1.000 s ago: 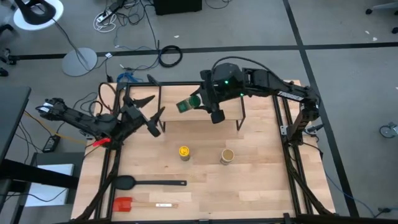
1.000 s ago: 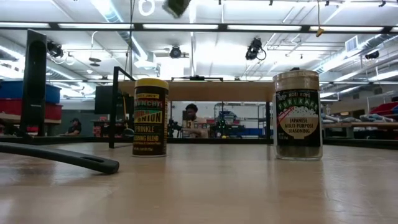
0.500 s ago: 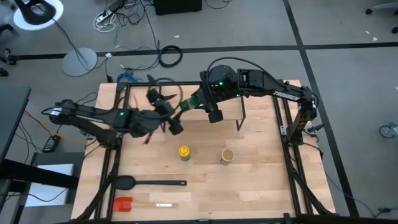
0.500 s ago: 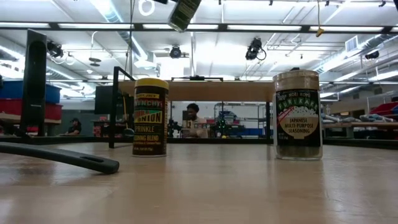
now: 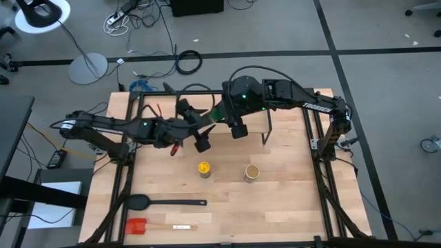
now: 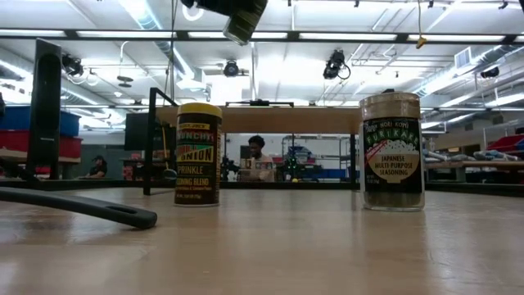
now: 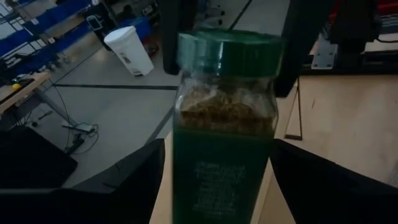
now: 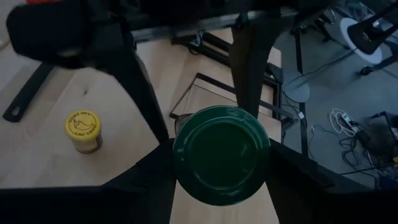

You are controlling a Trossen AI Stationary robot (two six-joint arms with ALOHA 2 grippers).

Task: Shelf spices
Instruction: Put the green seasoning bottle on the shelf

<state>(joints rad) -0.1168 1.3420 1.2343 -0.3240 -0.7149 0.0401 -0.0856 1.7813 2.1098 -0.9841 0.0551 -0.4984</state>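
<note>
The green-lidded jar [image 5: 212,116] hangs in the air above the table's far middle, tilted, between both grippers; it shows at the top of the low view [image 6: 244,18]. My right gripper [image 5: 229,120] is shut on it. My left gripper [image 5: 198,127] is open, its fingers on either side of the jar's body [image 7: 224,168]; whether they touch it I cannot tell. The yellow-lidded jar [image 5: 204,168] and the tan-topped jar [image 5: 252,172] stand upright on the table. The shelf [image 6: 311,121] stands behind them on black legs. My right gripper pinches the green-lidded jar between its two fingers [image 8: 149,180], one on each side, just below the lid [image 8: 221,155], which faces back toward the wrist. The fingers come slanting from the table's right, along the jar. It is lifted clear and tilted.
A black spoon [image 5: 165,202] and a red spatula [image 5: 148,225] lie near the table's near left edge. Black frame bars [image 5: 155,93] run along the far and side edges. A person [image 6: 258,156] sits in the room beyond the table.
My left arm has swung from the table's left edge toward the right, up to the green-lidded jar, and its open fingers now stand on either side of the jar. My right gripper has kept the jar aloft at nearly the same spot.
</note>
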